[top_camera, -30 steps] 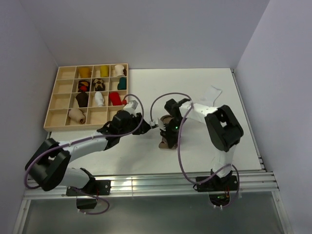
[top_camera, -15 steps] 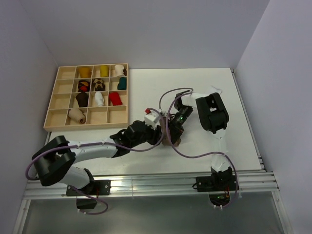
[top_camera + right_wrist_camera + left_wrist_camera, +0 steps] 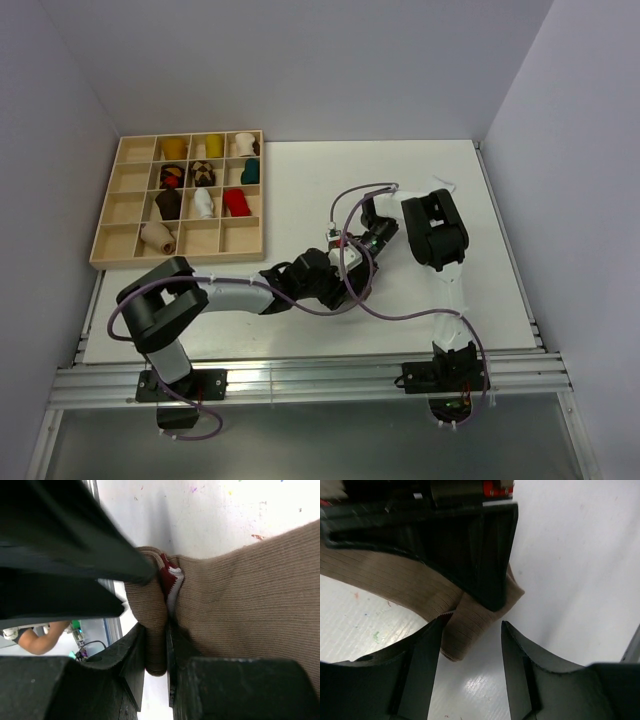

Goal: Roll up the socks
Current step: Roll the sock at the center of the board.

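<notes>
A brown ribbed sock (image 3: 240, 595) lies flat on a white table (image 3: 470, 200), about midway between the left and right edges and closer to the near edge. One end is folded over, and a maroon-and-white cuff shows inside the fold. The right claw (image 3: 156, 647) is closed narrowly on that fold, pinching it. The left claw (image 3: 472, 622) stands with its jaws apart, astride a rounded corner of the sock, just beside the right claw's dark finger; it grips nothing. A wooden tray (image 3: 108, 215) of compartments sits at the far left corner, with rolled socks (image 3: 203, 203) in several.
</notes>
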You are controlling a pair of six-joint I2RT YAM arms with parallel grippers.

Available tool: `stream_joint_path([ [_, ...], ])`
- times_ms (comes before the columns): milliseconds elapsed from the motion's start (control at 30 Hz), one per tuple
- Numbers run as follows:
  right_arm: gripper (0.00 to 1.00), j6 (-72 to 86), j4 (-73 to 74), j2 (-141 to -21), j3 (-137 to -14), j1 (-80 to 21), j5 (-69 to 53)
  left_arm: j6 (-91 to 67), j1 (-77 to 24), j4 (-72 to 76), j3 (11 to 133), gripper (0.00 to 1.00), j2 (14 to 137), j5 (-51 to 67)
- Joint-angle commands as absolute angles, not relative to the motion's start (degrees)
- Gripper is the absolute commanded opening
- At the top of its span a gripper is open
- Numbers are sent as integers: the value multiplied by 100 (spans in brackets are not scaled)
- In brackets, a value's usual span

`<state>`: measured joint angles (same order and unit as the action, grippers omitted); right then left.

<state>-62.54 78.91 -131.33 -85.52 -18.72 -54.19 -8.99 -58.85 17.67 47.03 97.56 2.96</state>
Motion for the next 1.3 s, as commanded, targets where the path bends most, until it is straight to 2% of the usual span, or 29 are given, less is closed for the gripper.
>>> stream_joint_path([
  [0, 21, -6346, 8244, -13263, -8552, -1811, -5194, -676, -5880, 1828, 4948, 55, 9940, 492],
  [233, 21, -6223, 8095, -13237, -8526, -1688, -5212, -887, -5801, 1872, 4940, 50, 10081, 773],
  [333, 23, -5960, 7753, -13131, -8386, -1670, -5124, -1063, -5687, 1855, 4948, 36, 10142, 1079],
  [367, 25, -5881, 7648, -13035, -8341, -1670, -5081, -1185, -5626, 1846, 4966, 27, 10169, 1159],
  [433, 32, -5801, 7462, -12851, -8219, -1670, -5106, -1317, -5590, 1698, 5044, 16, 10274, 1326],
  [467, 34, -5749, 7384, -12754, -8183, -1661, -5115, -1379, -5555, 1635, 5071, 6, 10309, 1423],
  [500, 36, -5626, 7183, -12649, -8139, -1661, -5124, -1467, -5546, 1556, 5115, 1, 10379, 1450],
  [633, 51, -5204, 6505, -11684, -7753, -1538, -5124, -2002, -5528, 935, 5421, 0, 10512, 1557],
  [767, 56, -4756, 5767, -10751, -7340, -1345, -4887, -2565, -5485, 109, 5826, 0, 10582, 1564],
  [967, 57, -3622, 4079, -9485, -6470, -801, -4385, -3532, -5178, -527, 6065, 0, 10573, 2319],
  [1267, 58, -4199, 2989, -7867, -5037, -580, -4184, -4666, -4571, -44, 5854, 0, 10994, 3963],
])
